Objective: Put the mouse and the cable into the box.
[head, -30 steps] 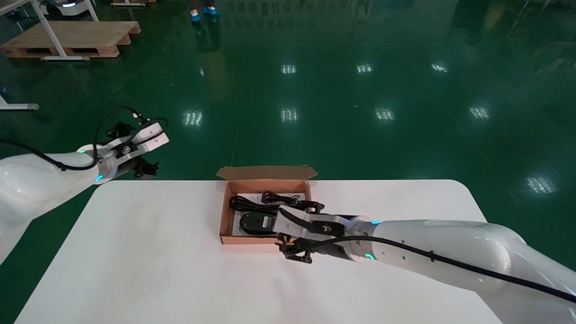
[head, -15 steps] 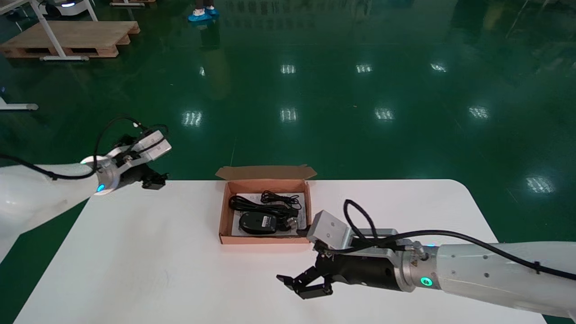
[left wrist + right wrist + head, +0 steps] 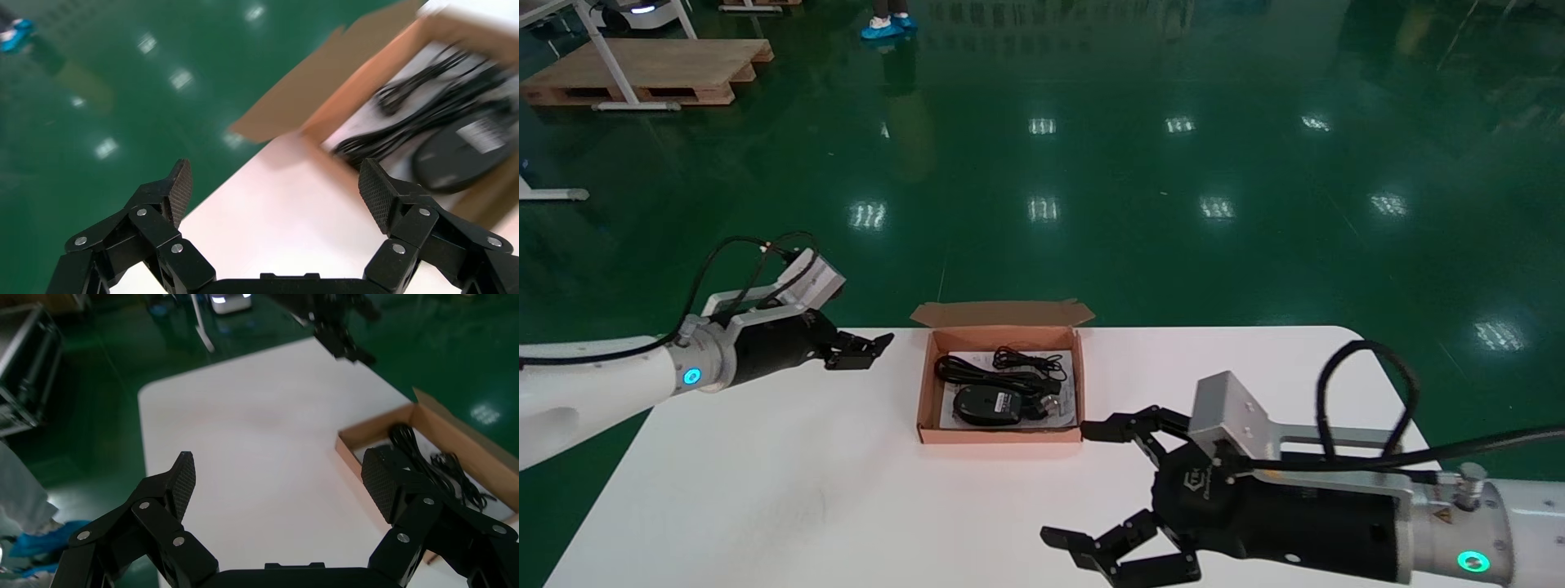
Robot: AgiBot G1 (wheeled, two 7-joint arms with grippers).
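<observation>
An open cardboard box (image 3: pixel 999 436) sits at the middle back of the white table (image 3: pixel 805 474). A black mouse (image 3: pixel 986 403) lies inside it, bottom side up, with the coiled black cable (image 3: pixel 997 369) behind it. My right gripper (image 3: pixel 1075 483) hovers open and empty just front-right of the box. My left gripper (image 3: pixel 866 349) is open and empty over the table's far left edge, pointing at the box. The left wrist view shows the left gripper (image 3: pixel 275 184) with the mouse (image 3: pixel 465 147) and cable (image 3: pixel 422 110) ahead. In the right wrist view the right gripper (image 3: pixel 278 471) faces bare table beside the box (image 3: pixel 373 430).
The box's back flap (image 3: pixel 1001 313) stands open past the table's far edge. Green floor surrounds the table. A wooden pallet (image 3: pixel 641 69) and a person's blue shoes (image 3: pixel 883 28) are far off at the back left.
My right gripper has pulled out of the box toward the front right and stands open. My left arm has swung in from off the table toward the box.
</observation>
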